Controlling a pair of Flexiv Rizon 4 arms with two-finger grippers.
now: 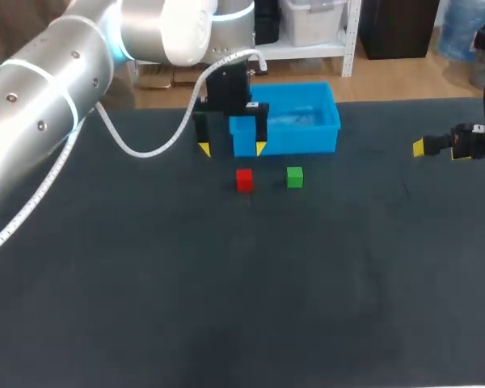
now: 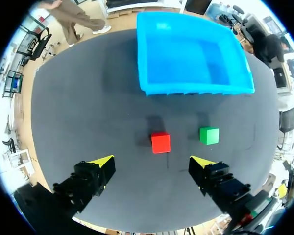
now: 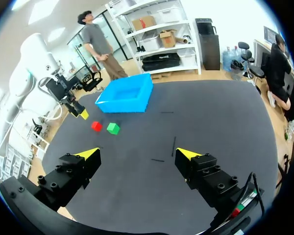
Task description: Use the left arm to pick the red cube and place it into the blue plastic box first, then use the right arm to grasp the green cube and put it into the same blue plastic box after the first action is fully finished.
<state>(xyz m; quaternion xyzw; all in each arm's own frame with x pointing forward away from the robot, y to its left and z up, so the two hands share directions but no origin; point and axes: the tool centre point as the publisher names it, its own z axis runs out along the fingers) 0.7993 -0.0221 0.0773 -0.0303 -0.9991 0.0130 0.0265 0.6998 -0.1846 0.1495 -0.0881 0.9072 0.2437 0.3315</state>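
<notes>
Red cube (image 1: 243,179) on the tabletop (image 1: 226,283), near the green cube (image 1: 294,177), both just in front of the empty blue plastic box (image 1: 299,139). Hangs above the red cube with left gripper (image 2: 151,161) spread wide, likely to drop around it. Rests well apart with right gripper (image 3: 137,154) spread wide too, saving green for the second turn.

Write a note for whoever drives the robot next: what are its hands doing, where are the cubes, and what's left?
Left gripper: open, empty, red cube just ahead of its fingers.
Right gripper: open, empty, far off to the table's right.
The red cube and green cube sit side by side on the table, in front of the empty blue box.
Done: nothing. Left: red into the box by the left arm, then green by the right arm.
</notes>
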